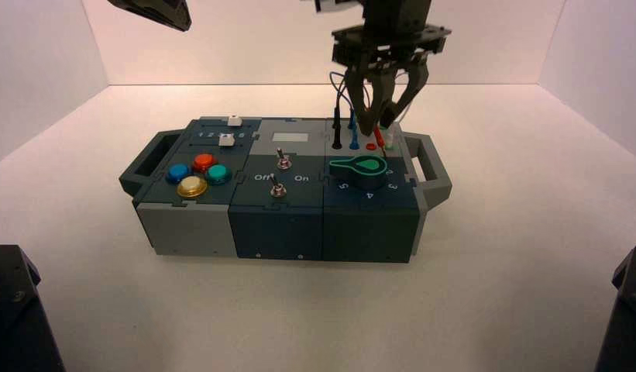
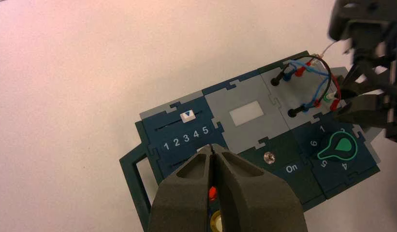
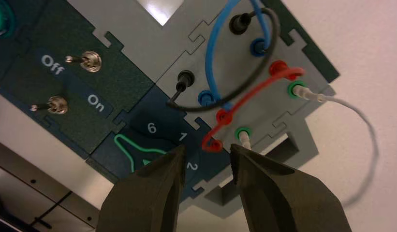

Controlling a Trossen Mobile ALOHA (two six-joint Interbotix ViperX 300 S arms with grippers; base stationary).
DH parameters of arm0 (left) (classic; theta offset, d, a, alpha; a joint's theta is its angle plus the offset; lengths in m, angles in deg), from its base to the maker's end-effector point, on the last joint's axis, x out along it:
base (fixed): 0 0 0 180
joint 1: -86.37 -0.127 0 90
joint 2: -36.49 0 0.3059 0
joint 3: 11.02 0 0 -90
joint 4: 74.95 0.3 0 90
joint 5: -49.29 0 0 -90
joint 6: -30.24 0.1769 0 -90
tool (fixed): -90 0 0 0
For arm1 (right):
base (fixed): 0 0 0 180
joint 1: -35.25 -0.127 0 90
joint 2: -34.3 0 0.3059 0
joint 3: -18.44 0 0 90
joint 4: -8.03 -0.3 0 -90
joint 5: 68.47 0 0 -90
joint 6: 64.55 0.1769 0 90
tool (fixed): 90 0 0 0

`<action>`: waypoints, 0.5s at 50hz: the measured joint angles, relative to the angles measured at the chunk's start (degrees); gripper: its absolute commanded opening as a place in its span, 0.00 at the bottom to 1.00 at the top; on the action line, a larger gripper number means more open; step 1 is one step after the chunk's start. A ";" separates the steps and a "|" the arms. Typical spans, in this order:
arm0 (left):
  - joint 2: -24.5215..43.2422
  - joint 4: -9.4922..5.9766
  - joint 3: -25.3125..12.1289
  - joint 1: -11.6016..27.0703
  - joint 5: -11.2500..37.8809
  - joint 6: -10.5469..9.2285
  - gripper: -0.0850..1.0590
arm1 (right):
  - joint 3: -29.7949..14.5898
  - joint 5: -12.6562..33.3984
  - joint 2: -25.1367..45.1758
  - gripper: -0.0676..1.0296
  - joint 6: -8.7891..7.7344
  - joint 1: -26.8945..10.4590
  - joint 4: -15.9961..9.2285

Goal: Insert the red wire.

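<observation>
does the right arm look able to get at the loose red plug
Probably yes: the right gripper hovers open over the loose red plug, nothing visible between them, though a white plug stands close beside it.

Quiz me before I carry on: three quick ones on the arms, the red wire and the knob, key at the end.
1. True or false: the right gripper stands open over the socket panel at the box's far right, while the left gripper waits towards the far left.
2. The near plug of the red wire is: (a) seated in the near red socket; (b) out of that socket, beside it; (c) in a black socket.
3. Fill in: the knob at the box's near right is outlined in ____.
Key: 1 true; 2 b; 3 green.
</observation>
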 measured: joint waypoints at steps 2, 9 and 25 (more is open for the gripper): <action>0.00 0.00 0.00 0.00 0.00 0.00 0.05 | -0.09 0.00 0.35 0.51 0.00 0.09 0.00; 0.00 0.00 0.00 0.00 0.00 0.00 0.05 | -0.18 0.09 1.58 0.45 0.00 0.00 0.00; -0.09 0.00 0.00 0.00 0.00 0.00 0.05 | -1.32 0.09 3.25 0.04 0.09 0.00 0.09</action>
